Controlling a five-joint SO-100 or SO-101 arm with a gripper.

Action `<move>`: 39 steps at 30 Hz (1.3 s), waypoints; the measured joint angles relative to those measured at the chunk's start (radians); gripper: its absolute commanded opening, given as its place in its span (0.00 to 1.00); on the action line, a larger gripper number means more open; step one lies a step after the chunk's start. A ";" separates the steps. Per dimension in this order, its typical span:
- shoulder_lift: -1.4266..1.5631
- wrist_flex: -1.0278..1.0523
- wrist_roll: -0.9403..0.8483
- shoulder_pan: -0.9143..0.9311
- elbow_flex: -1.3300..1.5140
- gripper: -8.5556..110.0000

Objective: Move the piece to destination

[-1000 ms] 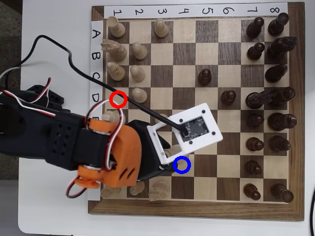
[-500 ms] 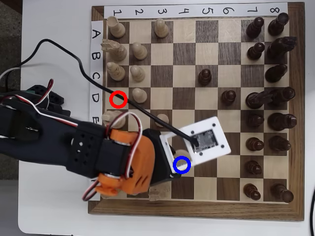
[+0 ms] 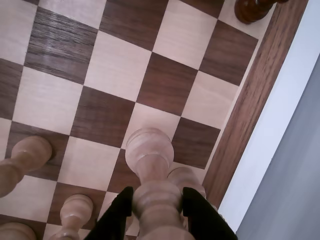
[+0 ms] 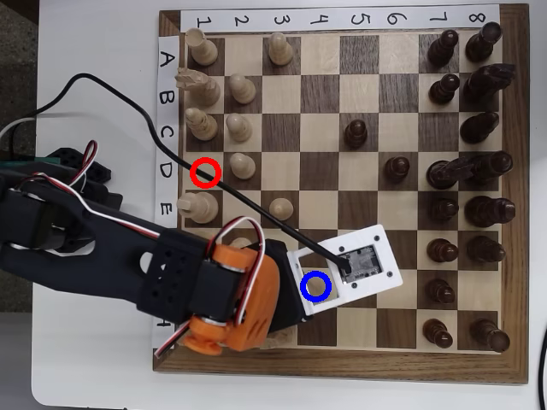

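the hand [image 3: 152, 210] is closed on the piece [image 3: 149, 155]: in the wrist view both black fingers [image 3: 117, 215] press its turned stem from either side, with the wide round base sticking out beyond them. in the overhead view the piece itself is partly hidden under the arm [image 4: 214, 290] and its white camera plate [image 4: 355, 269], so its exact square cannot be read there.

over the last second the arm has swung round toward 5 o'clock on the board [image 4: 342, 17], and the camera plate has slid from above the blue ring [image 4: 316, 287] to sit just at its 2 o'clock. the ring now shows inside the plate's frame, close to where the hand must be. the red ring [image 4: 205, 172], up at 10 o'clock from the arm, is bare.

so the carry looks nearly done; the piece seems to be about over the destination. whether its base touches the square i cannot tell. pale pawns [image 3: 72, 212] crowd just beside it at 8 o'clock in the wrist view, so lowering and letting go could nudge them.
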 measured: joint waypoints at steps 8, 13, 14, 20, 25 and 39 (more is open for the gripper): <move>-0.031 -0.051 0.000 0.000 0.025 0.07; -0.054 -0.086 0.000 0.000 0.034 0.07; -0.058 -0.095 0.000 0.000 0.034 0.07; -0.080 -0.144 -0.015 0.012 0.040 0.07; -0.091 -0.161 -0.018 0.014 0.040 0.07; -0.092 -0.086 -0.026 0.017 0.031 0.07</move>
